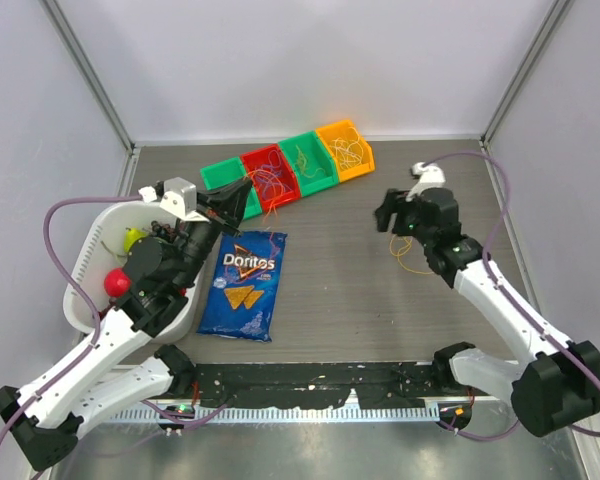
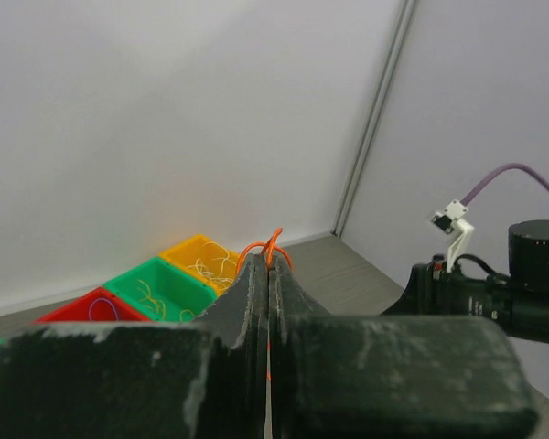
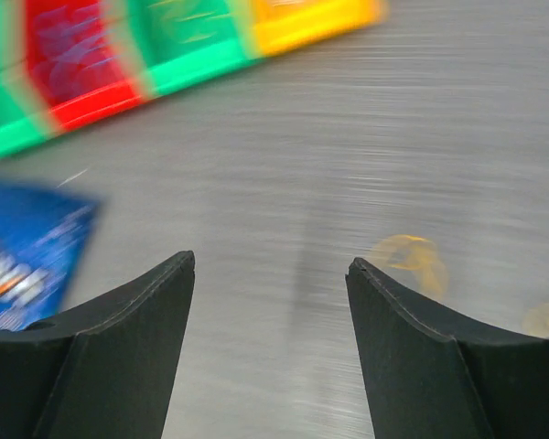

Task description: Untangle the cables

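My left tool (image 2: 269, 267) is pressed together, pinching a thin orange cable loop (image 2: 274, 238) that arches just above the fingertips. A sliver of the same orange shows lower down in the seam between the two fingers. From overhead I see this tool raised over the left end of a row of four small plastic bins (image 1: 220, 170), coloured green, red, green and orange. The row runs slantwise near the far edge of the surface. All but the leftmost bin hold loose thin cables (image 1: 348, 152), yellowish in the orange one.

My right tool (image 3: 270, 265) is spread wide with nothing between its fingers, and it hangs over bare grey surface toward the right edge. A thin yellow cable strand (image 1: 412, 262) lies on the surface just on the near side of it. In the wrist view, smeared by motion, that strand is only a yellowish blur beyond the right finger.

A blue Doritos chip bag (image 1: 242, 283) lies flat left of centre. A white plastic basket (image 1: 85, 270) sits at the left edge, holding a red ball (image 1: 117, 282).
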Robot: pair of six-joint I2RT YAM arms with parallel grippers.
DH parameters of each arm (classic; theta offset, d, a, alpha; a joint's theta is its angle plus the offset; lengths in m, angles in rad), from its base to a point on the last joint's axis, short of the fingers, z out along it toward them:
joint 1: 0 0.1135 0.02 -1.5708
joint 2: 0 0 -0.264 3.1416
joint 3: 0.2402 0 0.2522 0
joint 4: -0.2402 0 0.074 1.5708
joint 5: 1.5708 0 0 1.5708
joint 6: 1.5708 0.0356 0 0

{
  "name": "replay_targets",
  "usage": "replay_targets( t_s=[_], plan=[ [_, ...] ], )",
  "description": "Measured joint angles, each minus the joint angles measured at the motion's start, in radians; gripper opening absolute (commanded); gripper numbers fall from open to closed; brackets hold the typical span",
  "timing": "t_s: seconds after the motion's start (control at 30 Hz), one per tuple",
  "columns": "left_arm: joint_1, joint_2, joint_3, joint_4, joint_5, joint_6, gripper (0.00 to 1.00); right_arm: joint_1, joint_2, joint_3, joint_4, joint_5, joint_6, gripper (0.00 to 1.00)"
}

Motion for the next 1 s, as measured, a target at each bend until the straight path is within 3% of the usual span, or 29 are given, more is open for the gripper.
replay_targets(
  t_s=[0.2, 0.3, 0.43, 0.6, 0.87, 1.0],
  plan=[
    [-0.001, 0.013, 0.007, -0.016, 0.019, -0.018, 0.0, 0.301, 0.042, -0.09, 0.281, -0.351, -0.029, 0.72],
    [-0.002, 0.017, 0.007, -0.019, 0.018, -0.018, 0.0, 0.422, 0.137, -0.1, 0.427, -0.41, -0.005, 0.71],
    [-0.002, 0.019, 0.007, -0.023, 0.017, -0.017, 0.0, 0.571, 0.259, -0.093, 0.567, -0.383, 0.001, 0.71],
    [-0.002, 0.019, 0.007, -0.023, 0.009, -0.015, 0.0, 0.701, 0.304, -0.093, 0.698, -0.306, -0.004, 0.7],
    [-0.002, 0.018, 0.007, -0.023, 0.005, -0.015, 0.0, 0.741, 0.337, -0.088, 0.824, -0.19, -0.012, 0.61],
    [-0.002, 0.015, 0.007, -0.024, 0.0, -0.015, 0.0, 0.742, 0.36, -0.076, 0.85, -0.166, -0.01, 0.51]
  ],
)
